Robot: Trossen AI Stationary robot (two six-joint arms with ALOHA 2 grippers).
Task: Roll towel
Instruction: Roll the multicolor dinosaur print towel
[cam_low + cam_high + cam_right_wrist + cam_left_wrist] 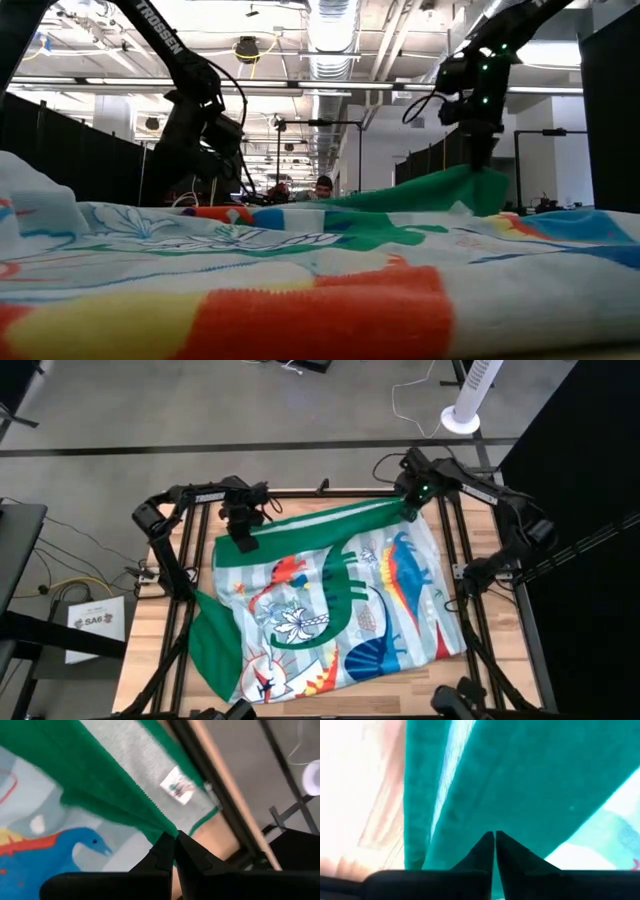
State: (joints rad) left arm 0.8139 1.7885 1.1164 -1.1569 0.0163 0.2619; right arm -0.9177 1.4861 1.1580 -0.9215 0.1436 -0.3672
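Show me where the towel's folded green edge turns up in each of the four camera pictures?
High view: the green edge runs across the towel's far side, between both hands.
Low view: it rises as a green ridge behind the print, under the right hand.
Left wrist view: it fills the picture, pinched by the left hand.
Right wrist view: a green band runs to the right hand's fingertips.
Shared landmark: the right hand.

Grey floor [200, 410], white tower fan [470, 395] — black curtain partitions [60, 140], bright ceiling ducts [330, 30].

Towel [330, 610] blankets most of table [150, 630] — bare wood only around the sides; frame rails apparently hem edges.
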